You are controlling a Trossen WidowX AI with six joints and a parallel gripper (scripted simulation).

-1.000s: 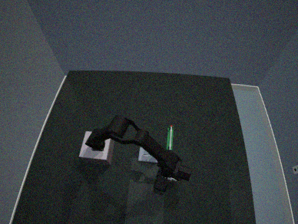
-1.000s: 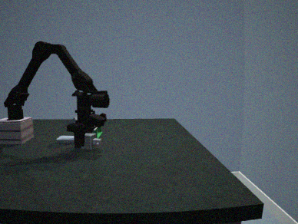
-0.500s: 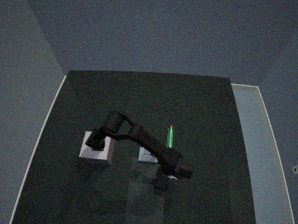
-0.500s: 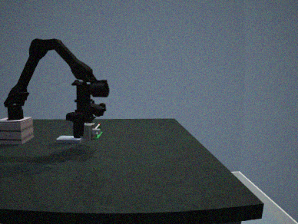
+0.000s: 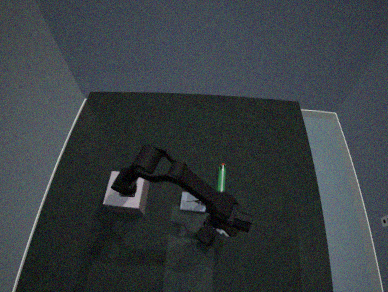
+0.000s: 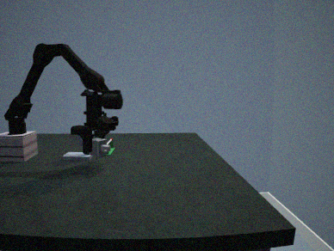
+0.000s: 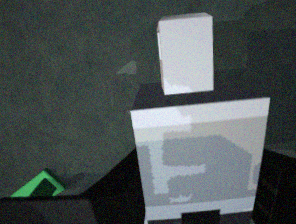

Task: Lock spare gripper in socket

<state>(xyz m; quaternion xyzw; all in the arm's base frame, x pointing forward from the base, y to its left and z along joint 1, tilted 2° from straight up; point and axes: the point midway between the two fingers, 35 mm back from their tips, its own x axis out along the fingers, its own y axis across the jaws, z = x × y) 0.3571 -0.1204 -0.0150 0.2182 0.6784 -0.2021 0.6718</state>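
My gripper (image 5: 215, 233) (image 6: 95, 149) (image 7: 181, 145) points down and is shut on the spare gripper, a pale grey block (image 6: 100, 148) (image 7: 200, 172) with a smaller white block (image 7: 187, 55) at one end. It is held slightly above the table, with one dark finger on each side in the wrist view. The arm hides most of it in the top view. Near it is a long green piece (image 5: 222, 180) (image 6: 111, 151); a green frame-like end (image 7: 16, 192) shows at the lower left of the wrist view. A white rod with a red tip (image 5: 223, 164) (image 6: 111, 139) shows at this piece. Whether it passes through the socket cannot be told.
A flat pale plate (image 5: 189, 205) (image 6: 74, 155) lies on the dark table (image 5: 270, 150) (image 6: 189, 193), between the arm's base block (image 5: 120, 202) (image 6: 17, 148) and my gripper. A lighter surface (image 5: 345, 200) borders the table's right side.
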